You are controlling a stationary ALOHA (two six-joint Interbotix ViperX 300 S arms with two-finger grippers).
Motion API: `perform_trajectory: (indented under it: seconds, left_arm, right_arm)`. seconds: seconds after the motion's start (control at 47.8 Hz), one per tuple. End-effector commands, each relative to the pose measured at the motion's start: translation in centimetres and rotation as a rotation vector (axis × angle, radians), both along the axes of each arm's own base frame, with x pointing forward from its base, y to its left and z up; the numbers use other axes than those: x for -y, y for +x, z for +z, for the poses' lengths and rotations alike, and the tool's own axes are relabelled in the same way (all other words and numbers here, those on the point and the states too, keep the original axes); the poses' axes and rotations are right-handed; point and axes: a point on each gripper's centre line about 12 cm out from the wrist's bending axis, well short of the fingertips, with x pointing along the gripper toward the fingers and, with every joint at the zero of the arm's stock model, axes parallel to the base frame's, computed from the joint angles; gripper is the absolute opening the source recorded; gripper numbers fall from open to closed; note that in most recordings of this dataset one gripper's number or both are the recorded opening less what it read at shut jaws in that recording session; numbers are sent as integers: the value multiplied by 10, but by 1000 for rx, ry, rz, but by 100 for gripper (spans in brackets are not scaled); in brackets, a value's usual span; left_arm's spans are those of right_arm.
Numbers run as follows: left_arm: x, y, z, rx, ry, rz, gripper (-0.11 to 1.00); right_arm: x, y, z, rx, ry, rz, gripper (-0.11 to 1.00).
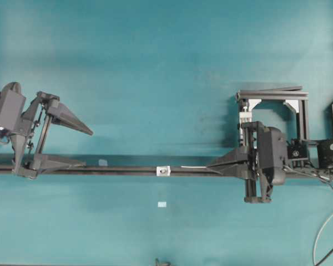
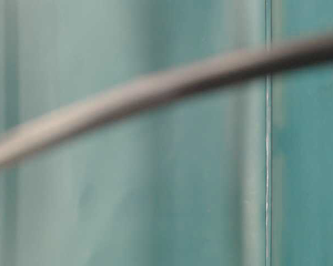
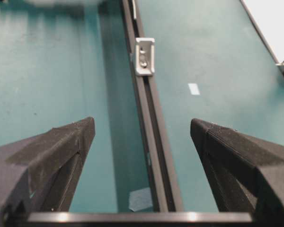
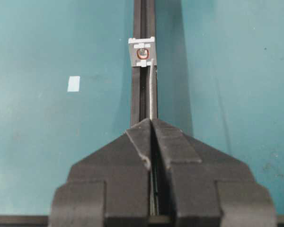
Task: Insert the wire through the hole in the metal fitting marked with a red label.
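From overhead, a long black slotted rail (image 1: pixel 122 170) runs across the teal table (image 1: pixel 155 66). The tiny silver-white square metal fitting (image 1: pixel 163 170) sits on that rail. To its right, the right gripper (image 1: pixel 211 165) lies along the rail, fingers pressed together on the thin pale grey-white wire (image 1: pixel 193 167), whose free end points at the fitting and stops just short of it. Far to the fitting's left, the left gripper (image 1: pixel 87 148) stands wide apart, one finger above the rail, holding nothing.

The table-level view shows only a blurred grey strand crossing teal.

The left wrist view has the fitting (image 3: pixel 145 56) on the rail ahead, between the spread black fingers (image 3: pixel 61 151).

In the right wrist view, the wire (image 4: pixel 153 92) juts from the closed gripper (image 4: pixel 151 122); its tip lies just right of the red-ringed dark hole (image 4: pixel 142 53), at the fitting's (image 4: pixel 142 53) lower corner.
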Motion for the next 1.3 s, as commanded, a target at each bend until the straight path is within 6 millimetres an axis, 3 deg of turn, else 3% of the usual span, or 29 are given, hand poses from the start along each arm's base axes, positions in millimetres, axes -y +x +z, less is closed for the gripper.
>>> perform_trajectory:
  seconds: [0.0, 0.293, 1.276]
  left_arm:
    - [3, 1, 4, 19, -15, -8, 61]
    - [3, 1, 5, 21, -19, -9, 61]
    - [4, 3, 6, 18, -20, -9, 61]
  right_arm:
    - [-4, 6, 5, 30, 3, 1, -1]
    - [-5, 11, -7, 37, 2, -21, -1]
    - [-13, 12, -11, 67, -4, -14, -1]
